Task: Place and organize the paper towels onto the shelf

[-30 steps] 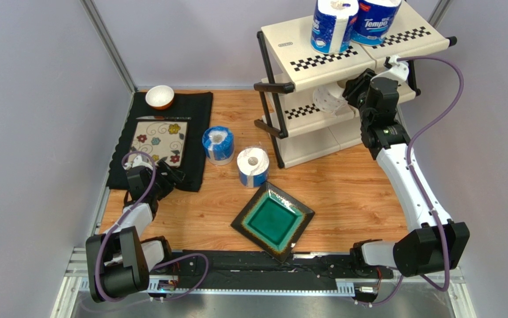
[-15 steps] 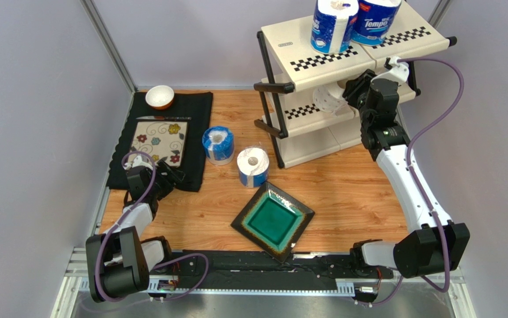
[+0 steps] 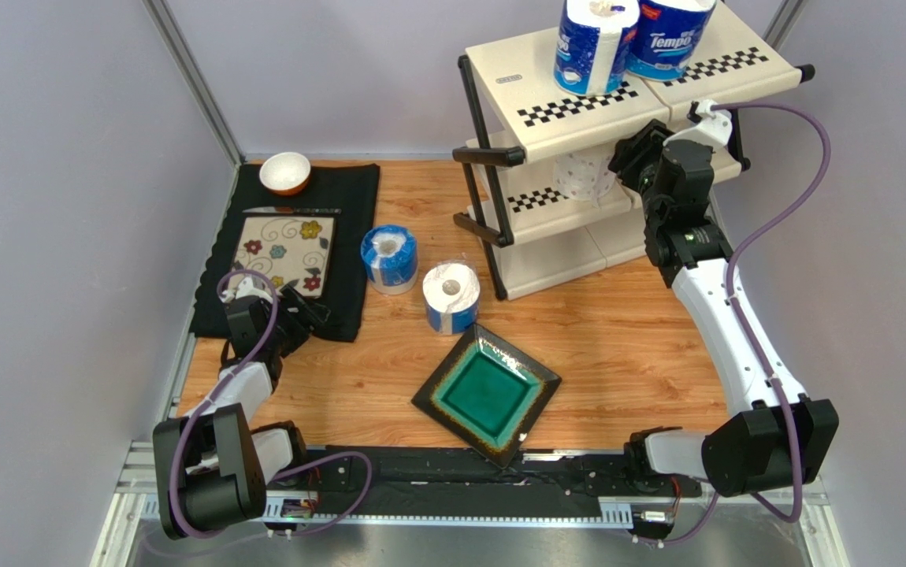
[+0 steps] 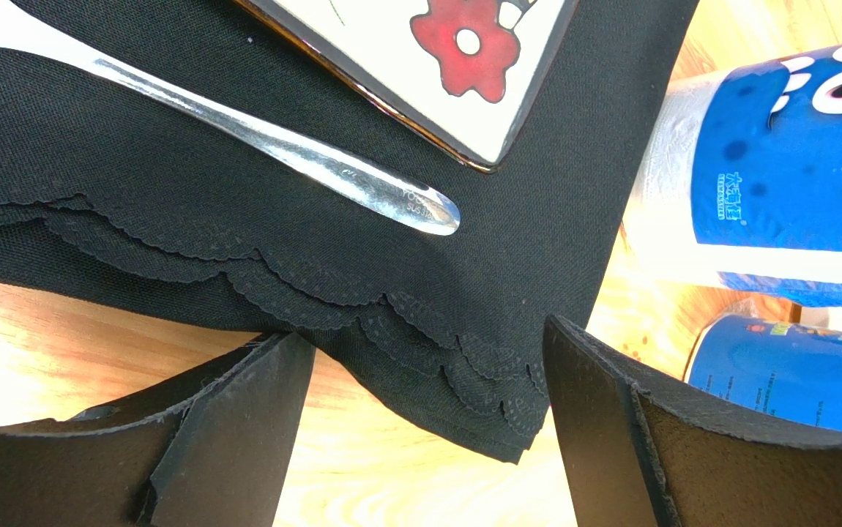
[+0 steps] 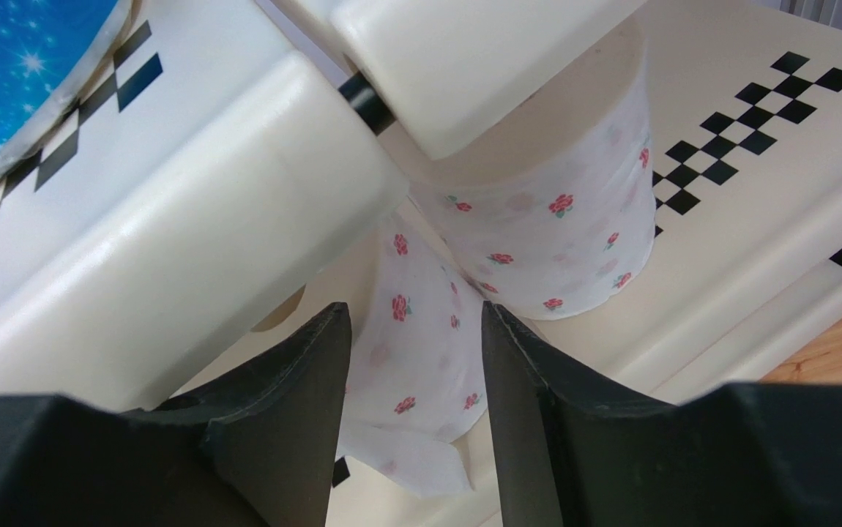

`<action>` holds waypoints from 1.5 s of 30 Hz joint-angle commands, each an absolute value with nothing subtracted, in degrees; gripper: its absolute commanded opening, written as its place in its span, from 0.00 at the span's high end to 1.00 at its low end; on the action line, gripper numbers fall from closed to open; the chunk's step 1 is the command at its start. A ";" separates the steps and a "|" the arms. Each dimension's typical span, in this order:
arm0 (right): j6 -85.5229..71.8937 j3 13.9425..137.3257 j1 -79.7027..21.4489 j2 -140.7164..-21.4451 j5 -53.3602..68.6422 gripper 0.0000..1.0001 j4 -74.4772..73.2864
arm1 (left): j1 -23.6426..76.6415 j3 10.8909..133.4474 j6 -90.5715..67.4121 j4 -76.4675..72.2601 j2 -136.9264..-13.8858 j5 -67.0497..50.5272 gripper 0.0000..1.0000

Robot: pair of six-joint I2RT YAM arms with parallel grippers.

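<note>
Right claw (image 5: 412,329) set narrow, loose sheet of printed paper towel (image 5: 552,220) seen in gap, roll itself stood just ahead on shelf (image 5: 744,165). Left claw (image 4: 425,335) spread wide, placemat (image 4: 282,242) edge framed ahead.

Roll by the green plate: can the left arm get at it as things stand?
Probably yes. The left gripper is open and low at the placemat corner, and only bare table lies between it and the roll. Nothing blocks a sideways approach.

The top external camera looks down from behind the bases over the whole table (image 3: 635,343); left wrist faces the placemat (image 4: 227,220) edge closely, right wrist the shelf (image 5: 172,220), both areas shared with top.
</note>
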State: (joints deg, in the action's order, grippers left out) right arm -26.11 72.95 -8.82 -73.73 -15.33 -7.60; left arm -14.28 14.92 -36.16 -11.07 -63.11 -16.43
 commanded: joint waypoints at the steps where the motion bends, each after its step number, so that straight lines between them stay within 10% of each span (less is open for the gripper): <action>1: -25.84 74.09 -8.61 -72.25 -15.38 0.49 -3.95 | -14.41 12.75 -36.56 -4.31 -64.34 -16.35 0.14; 33: -33.04 55.21 -8.52 -43.07 -2.39 0.42 -22.14 | -14.41 12.66 -37.18 -5.10 -64.34 -17.75 0.14; 45: -43.85 46.14 -50.26 -52.62 -24.07 0.35 -22.42 | -14.50 12.57 -37.09 -5.01 -63.90 -17.67 0.14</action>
State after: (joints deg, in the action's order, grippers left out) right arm -38.39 47.64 -43.77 -48.29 -15.20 -25.15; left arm -14.39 14.87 -36.36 -11.18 -63.11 -16.80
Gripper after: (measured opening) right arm 0.643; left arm 0.857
